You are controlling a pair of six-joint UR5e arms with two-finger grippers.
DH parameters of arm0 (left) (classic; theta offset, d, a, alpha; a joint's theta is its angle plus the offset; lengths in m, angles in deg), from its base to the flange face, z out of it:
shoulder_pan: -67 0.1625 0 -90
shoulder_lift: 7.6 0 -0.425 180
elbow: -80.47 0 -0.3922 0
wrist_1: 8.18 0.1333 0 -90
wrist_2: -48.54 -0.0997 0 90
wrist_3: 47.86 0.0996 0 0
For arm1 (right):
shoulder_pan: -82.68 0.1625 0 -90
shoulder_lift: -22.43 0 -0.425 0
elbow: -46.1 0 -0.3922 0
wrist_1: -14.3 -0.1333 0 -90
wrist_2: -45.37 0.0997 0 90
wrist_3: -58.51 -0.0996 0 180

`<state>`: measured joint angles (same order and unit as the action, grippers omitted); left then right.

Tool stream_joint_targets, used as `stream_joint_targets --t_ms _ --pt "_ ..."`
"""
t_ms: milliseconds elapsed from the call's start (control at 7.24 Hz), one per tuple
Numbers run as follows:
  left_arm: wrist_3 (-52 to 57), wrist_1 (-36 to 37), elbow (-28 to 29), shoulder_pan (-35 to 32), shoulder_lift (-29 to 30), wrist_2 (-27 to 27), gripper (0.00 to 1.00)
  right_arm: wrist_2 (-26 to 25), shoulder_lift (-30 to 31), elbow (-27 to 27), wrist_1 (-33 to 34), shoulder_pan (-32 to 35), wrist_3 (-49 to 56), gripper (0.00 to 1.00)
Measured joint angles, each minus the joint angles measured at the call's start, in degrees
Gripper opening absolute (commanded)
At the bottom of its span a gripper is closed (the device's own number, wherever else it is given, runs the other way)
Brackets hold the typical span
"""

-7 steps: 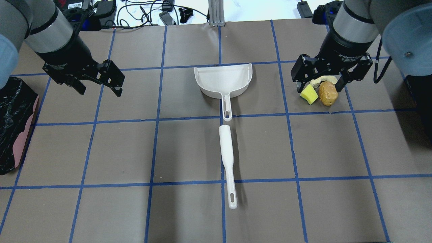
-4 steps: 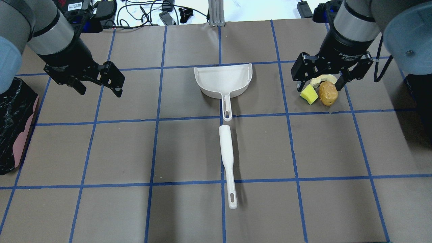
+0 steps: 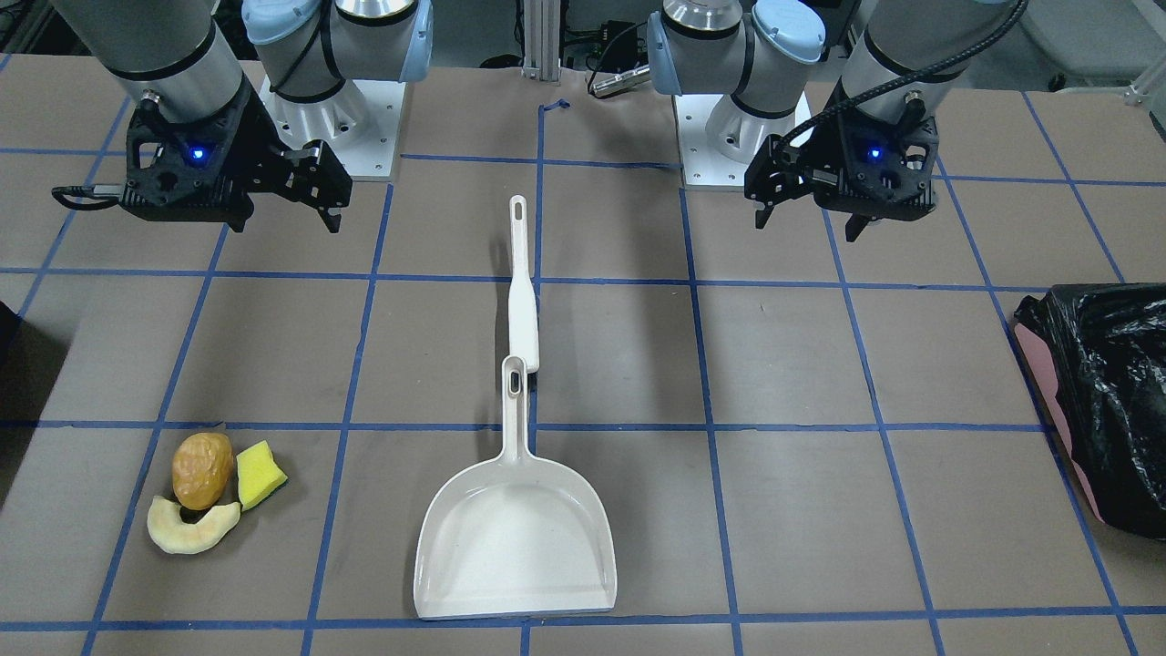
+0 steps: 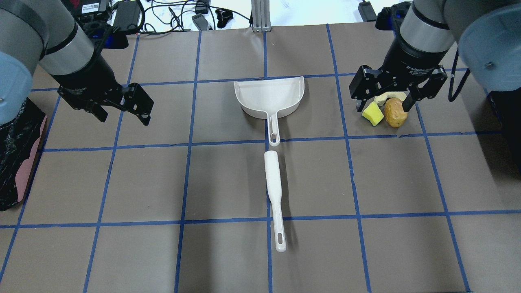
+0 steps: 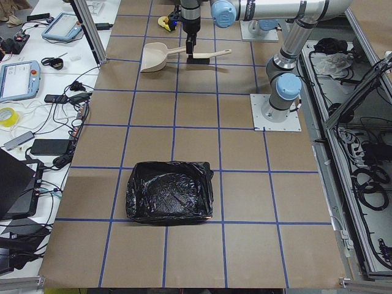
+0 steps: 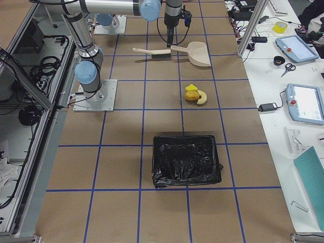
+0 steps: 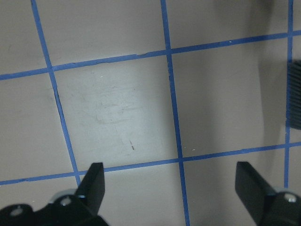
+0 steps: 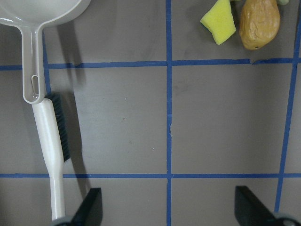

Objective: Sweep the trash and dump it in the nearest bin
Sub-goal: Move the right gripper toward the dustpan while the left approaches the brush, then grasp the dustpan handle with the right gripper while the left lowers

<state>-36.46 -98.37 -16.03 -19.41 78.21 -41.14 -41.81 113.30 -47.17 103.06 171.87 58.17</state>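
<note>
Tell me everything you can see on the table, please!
dustpan: one, white, middle of the table
brush: one, white with dark bristles, end to end with the dustpan's handle
brown lump: one, brown, robot's right side
sponge wedge: one, yellow with green edge, beside the lump
crescent slice: one, pale, against the lump
left bin, right bin: two, black-bagged, table ends
table: one, brown, blue grid
left gripper: black, open, raised
right gripper: black, open, raised
</note>
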Motion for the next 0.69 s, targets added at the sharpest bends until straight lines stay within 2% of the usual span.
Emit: stream_joint_targets --t_ms 415,691 --pt "-1.8 0.0 -4.6 -0.8 -2.2 3.6 1.00 0.0 -5.2 0.5 8.0 4.1 -3.6 1.00" --pt "-6.3 3.6 -9.5 -4.7 -3.1 4.6 1.00 1.2 -10.9 1.8 13.6 6.5 -5.6 1.00"
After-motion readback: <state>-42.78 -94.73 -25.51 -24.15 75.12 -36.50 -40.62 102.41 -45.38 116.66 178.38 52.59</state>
